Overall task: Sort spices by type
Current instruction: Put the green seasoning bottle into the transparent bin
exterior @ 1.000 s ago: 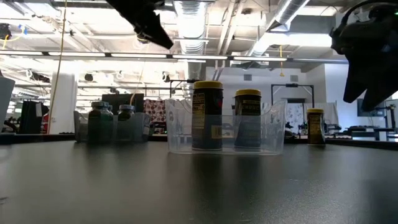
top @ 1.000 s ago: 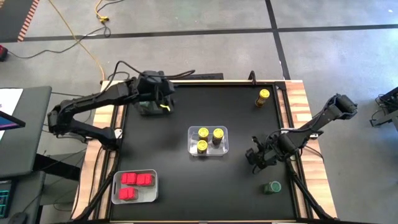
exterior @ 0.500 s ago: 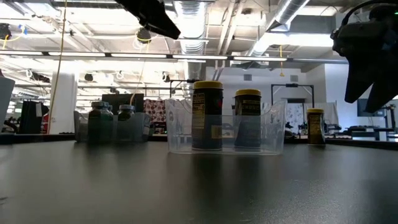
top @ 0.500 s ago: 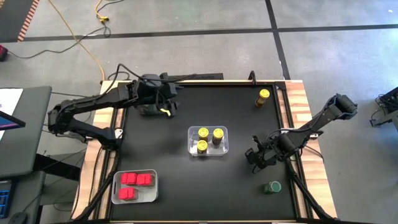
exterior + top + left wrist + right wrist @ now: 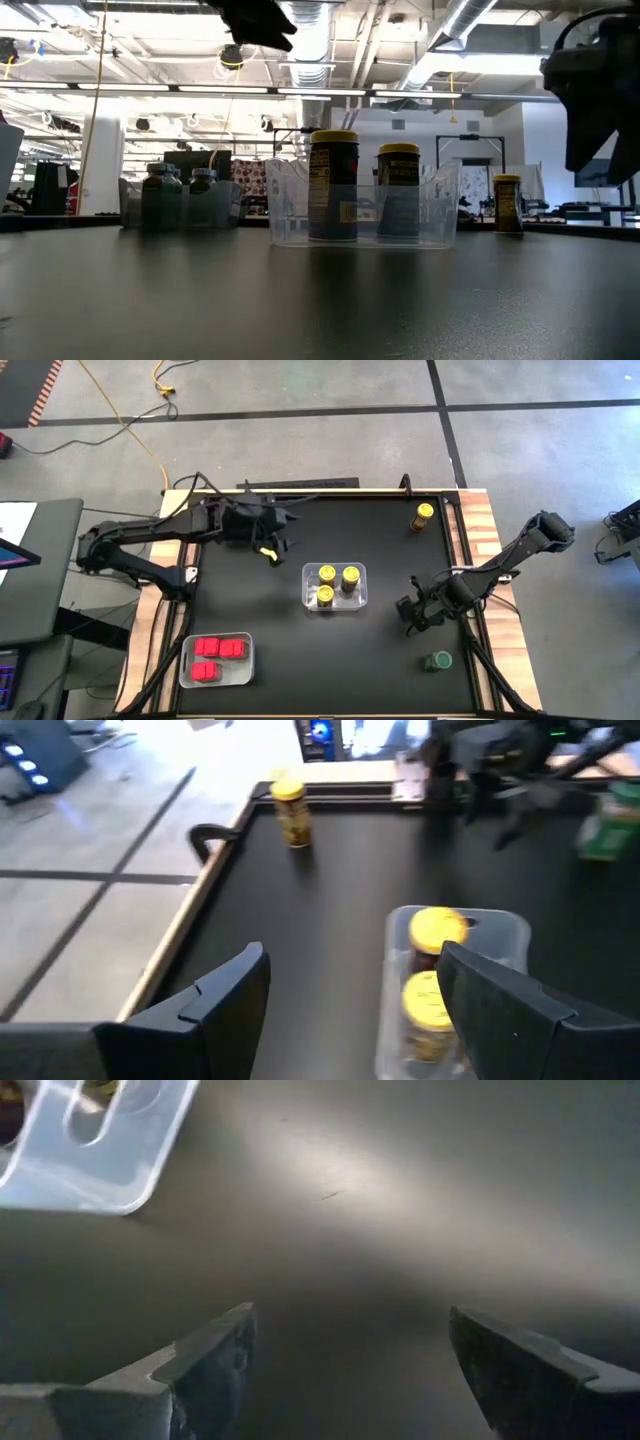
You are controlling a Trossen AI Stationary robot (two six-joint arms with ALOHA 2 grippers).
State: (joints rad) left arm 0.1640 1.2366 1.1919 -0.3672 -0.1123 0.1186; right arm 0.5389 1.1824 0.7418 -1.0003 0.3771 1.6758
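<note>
— Black table (image 5: 270,610): what is hidden?
— My left gripper (image 5: 268,538), fingers spread and empty, is covering the green-lidded jars' bin, having slid toward the yellow-lidded jars (image 5: 337,584).
— The right gripper (image 5: 410,612)?
— Spread, hovering beside one green-lidded jar (image 5: 436,661).

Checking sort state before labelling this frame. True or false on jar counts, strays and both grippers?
1. The clear centre bin holds three yellow-lidded jars. True.
2. A lone yellow-lidded jar stands at the far right corner. True.
3. The red-topped jars lie loose on the table. False: they sit in a bin.
4. The right gripper holds the green-lidded jar. False: open, empty.
5. The left gripper is shut. False: open.
</note>
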